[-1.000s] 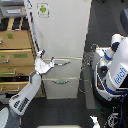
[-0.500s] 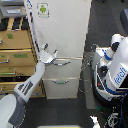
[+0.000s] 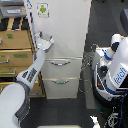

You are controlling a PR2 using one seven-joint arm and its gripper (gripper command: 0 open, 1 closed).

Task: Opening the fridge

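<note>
The arm (image 3: 22, 85) is pale grey with a darker speckled forearm band, ending in a light grey two-fingered gripper (image 3: 43, 40).

Top of the fridge (image 3: 62, 30) cut off by the upper edge. Green figure on the sticker (image 3: 43, 9) recognisable as the Android robot. Fingertips of the gripper (image 3: 43, 40) blurred against the door edge; contact impossible to tell. Second robot (image 3: 114, 70) cut by the right edge. Arm (image 3: 17, 97) cropped at bottom left.
</note>
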